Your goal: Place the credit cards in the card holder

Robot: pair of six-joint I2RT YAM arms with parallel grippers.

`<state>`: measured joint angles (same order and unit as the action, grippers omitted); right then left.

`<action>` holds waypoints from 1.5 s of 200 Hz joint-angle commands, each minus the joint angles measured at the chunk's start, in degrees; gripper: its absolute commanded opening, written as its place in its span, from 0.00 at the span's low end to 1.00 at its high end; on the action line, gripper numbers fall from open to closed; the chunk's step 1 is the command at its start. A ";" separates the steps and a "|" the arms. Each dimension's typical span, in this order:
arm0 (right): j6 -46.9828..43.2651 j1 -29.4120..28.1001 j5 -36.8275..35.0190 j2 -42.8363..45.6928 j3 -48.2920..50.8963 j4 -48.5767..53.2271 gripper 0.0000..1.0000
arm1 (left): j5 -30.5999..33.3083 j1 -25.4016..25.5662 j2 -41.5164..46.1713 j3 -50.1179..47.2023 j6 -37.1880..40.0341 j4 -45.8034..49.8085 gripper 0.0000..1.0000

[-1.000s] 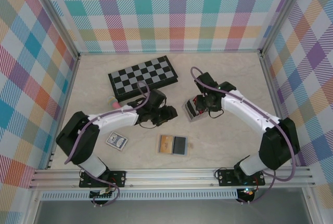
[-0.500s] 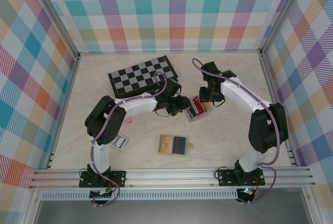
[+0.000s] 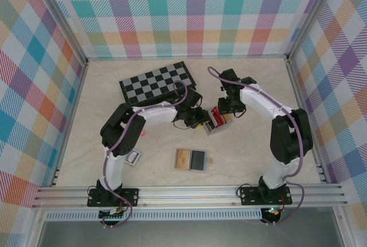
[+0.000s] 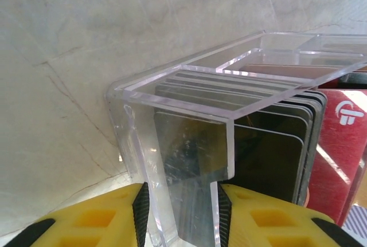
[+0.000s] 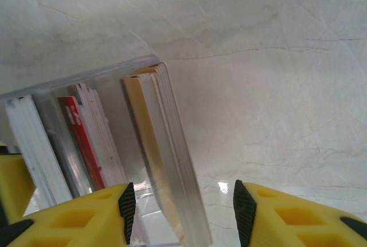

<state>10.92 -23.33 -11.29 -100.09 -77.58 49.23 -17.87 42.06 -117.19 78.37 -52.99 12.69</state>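
Left gripper, card holder (perhaps touching)

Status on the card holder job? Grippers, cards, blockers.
Left gripper clamps card holder end wall. Right gripper open, straddling gold-edged credit cards standing in holder. Chessboard, wallet lie apart from it.

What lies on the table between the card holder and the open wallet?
Nothing. In the top external view, the stretch of table between the card holder and the open wallet is bare.
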 commanded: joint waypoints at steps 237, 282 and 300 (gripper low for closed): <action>-3.62 -3.21 -7.61 -0.57 -4.73 3.77 0.28 | 2.21 -0.58 1.72 -1.10 4.56 7.96 0.35; -3.32 -3.30 -6.17 -0.85 -5.04 3.77 0.22 | 1.98 -0.59 1.62 -1.19 4.49 7.83 0.35; -3.28 -3.30 -5.34 -1.05 -5.12 3.77 0.20 | 1.98 -0.59 1.53 -1.27 4.48 7.70 0.35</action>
<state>7.88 -26.37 -17.67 -102.59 -80.79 51.79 -16.93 42.06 -116.51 78.59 -49.41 15.05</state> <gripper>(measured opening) 0.202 0.348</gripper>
